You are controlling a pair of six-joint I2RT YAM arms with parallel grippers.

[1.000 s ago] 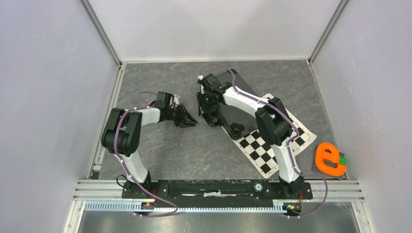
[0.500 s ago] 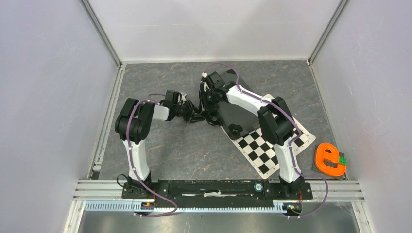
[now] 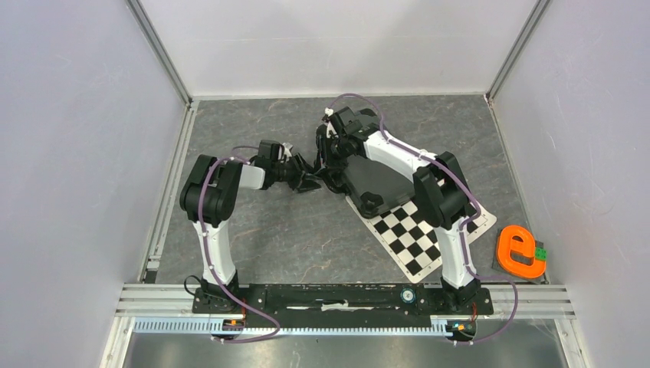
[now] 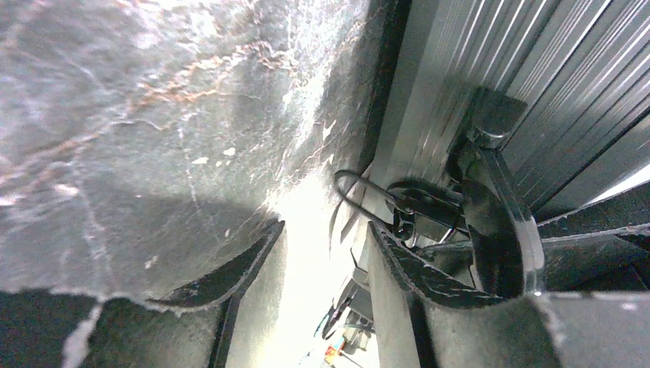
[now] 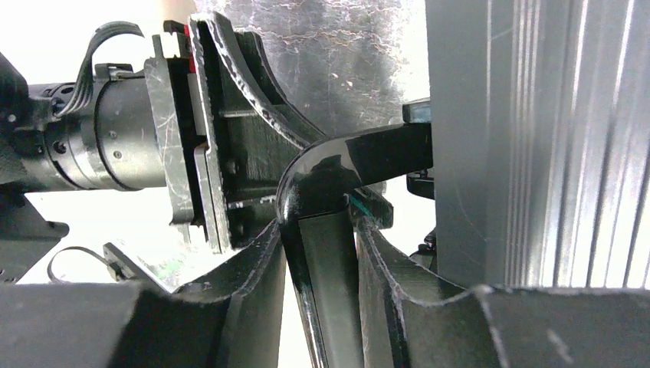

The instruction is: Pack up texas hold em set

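Right fingers [image 5: 249, 280] clamp glossy handle [image 5: 331, 172] on ribbed black case [image 5: 529, 138]; left fingers [image 4: 230, 270] parted, empty

Tight at the case's [image 3: 375, 182] handle end, bare worktop [image 3: 291, 238] in front
The left hand [image 3: 309, 182] and right hand [image 3: 331, 165] crowd the case's left end, barely a gap between them; the checkered mat [image 3: 414, 238] and orange toy [image 3: 520, 252] occupy the near right.
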